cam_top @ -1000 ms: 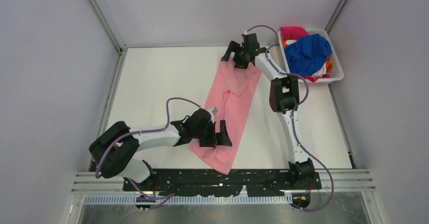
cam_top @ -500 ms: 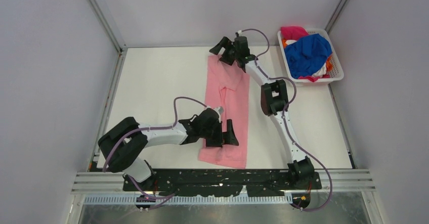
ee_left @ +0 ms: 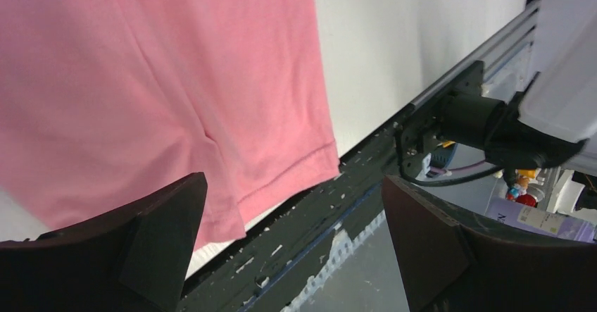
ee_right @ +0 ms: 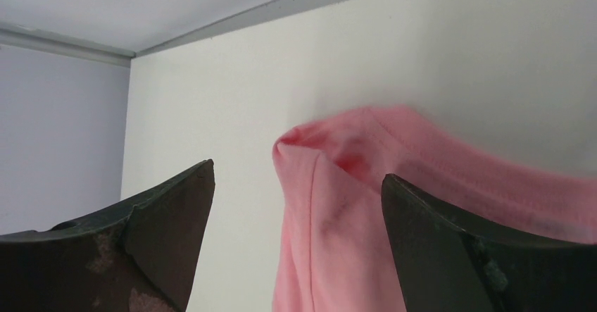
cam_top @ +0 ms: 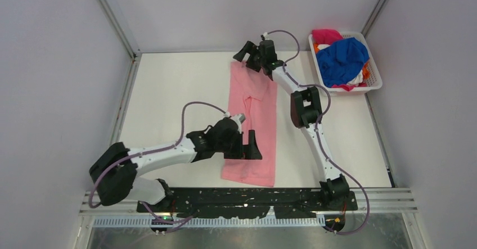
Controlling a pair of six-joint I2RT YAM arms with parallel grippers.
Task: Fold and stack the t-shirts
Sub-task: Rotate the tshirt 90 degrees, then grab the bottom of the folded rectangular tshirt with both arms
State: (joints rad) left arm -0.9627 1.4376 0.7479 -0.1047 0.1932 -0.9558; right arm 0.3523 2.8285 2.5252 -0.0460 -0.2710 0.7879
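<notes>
pink t-shirt [cam_top: 253, 114] lengthwise near-to-far, left end effector [cam_top: 246, 151] released, right end effector [cam_top: 248, 59] released

No text, label, brand or number can be read in full in any view. The only lettering is a dark printed mark on a lilac package [ee_left: 526, 217] at the lower right corner of the left wrist view. Its first character resembles a capital N. The remaining characters are too small and too cut off by the frame edge to make out.
</notes>
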